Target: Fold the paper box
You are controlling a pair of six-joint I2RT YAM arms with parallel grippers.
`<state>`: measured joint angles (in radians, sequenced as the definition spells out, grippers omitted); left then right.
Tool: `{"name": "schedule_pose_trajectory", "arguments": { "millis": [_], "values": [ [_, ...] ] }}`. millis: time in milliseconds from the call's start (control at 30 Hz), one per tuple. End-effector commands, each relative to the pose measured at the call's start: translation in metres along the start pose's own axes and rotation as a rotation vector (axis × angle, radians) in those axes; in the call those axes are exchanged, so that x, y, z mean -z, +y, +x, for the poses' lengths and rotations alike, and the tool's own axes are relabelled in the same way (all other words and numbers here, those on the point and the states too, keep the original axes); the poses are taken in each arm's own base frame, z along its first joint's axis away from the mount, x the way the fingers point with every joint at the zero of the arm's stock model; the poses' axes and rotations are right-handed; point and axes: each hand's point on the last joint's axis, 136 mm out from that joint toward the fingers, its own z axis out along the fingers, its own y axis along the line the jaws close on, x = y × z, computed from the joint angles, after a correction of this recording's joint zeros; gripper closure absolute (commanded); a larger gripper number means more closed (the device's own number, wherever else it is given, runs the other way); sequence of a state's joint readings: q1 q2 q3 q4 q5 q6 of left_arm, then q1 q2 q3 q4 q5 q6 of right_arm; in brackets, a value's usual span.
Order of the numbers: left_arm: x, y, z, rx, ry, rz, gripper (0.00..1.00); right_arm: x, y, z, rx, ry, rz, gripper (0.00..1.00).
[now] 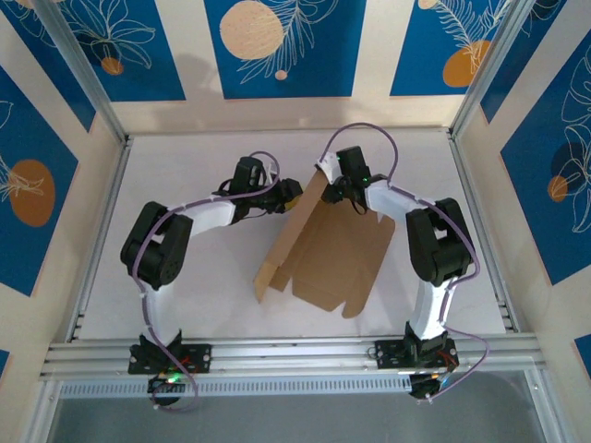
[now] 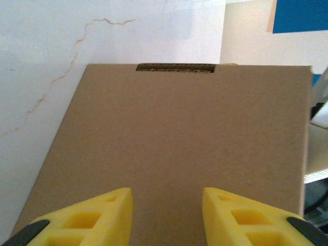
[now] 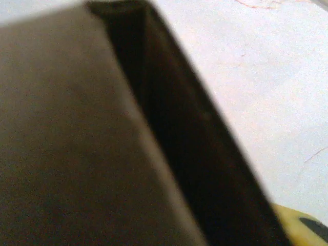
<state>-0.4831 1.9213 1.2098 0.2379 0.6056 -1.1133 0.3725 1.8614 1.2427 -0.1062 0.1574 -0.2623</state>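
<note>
Where the white, matte table [image 1: 185, 166] was viewed from above, the paper box [image 1: 332, 254] was found at its middle. It was a plain brown die-cut cardboard sheet, smooth and unprinted, with notched flaps along its near edge. Most of the sheet was laid flat on the table, while one long panel at its left was raised into a slanted wall running toward the table's far side. A paler folded strip was seen at the near end of that wall.

The left gripper [image 1: 284, 196] was held over the table's far middle, against the left face of the raised panel. Through the left wrist camera its two yellow, wedge-shaped fingers [image 2: 102, 218], moulded with square hollows, were seen spread apart, with bare cardboard [image 2: 189, 143] showing in the gap. Nothing was clamped between them, and whether the panel was touched could not be told. A rectangular slot [image 2: 176, 67] was cut into the panel's top edge, where ridged fluting was exposed. A thin, reddish, crack-like line [image 2: 77, 46] was traced across the table surface beyond.

The right gripper [image 1: 343, 192] was placed at the top of the same panel, also over the table's far middle. Through the right wrist camera the cardboard [image 3: 66, 133] was seen very close, blurred and shadowed. A dark fold ran diagonally across it, and one yellow fingertip [image 3: 302, 228] showed at the lower corner. Whether that gripper was open or closed could not be told.
</note>
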Motion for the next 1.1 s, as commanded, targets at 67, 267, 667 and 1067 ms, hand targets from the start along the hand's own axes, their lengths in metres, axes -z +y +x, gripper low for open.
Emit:
{"name": "schedule_pose_trajectory", "arguments": {
  "millis": [67,267,667,1067],
  "values": [
    [0.049,-0.052,-0.018,-0.216,-0.062,-0.05,0.6,0.032,0.005,-0.018,-0.025,-0.142,-0.064,0.01],
    [0.081,-0.075,-0.022,-0.333,-0.106,-0.129,0.59,0.047,0.001,-0.021,-0.02,-0.185,-0.05,0.01],
    [0.082,-0.07,0.033,-0.618,0.041,-0.349,0.56,0.095,-0.017,-0.007,-0.14,-0.29,0.093,0.01],
    [0.05,-0.031,0.068,-0.727,0.136,-0.514,0.57,0.195,-0.07,-0.026,-0.985,-0.374,-0.089,0.01]
  ]
}}
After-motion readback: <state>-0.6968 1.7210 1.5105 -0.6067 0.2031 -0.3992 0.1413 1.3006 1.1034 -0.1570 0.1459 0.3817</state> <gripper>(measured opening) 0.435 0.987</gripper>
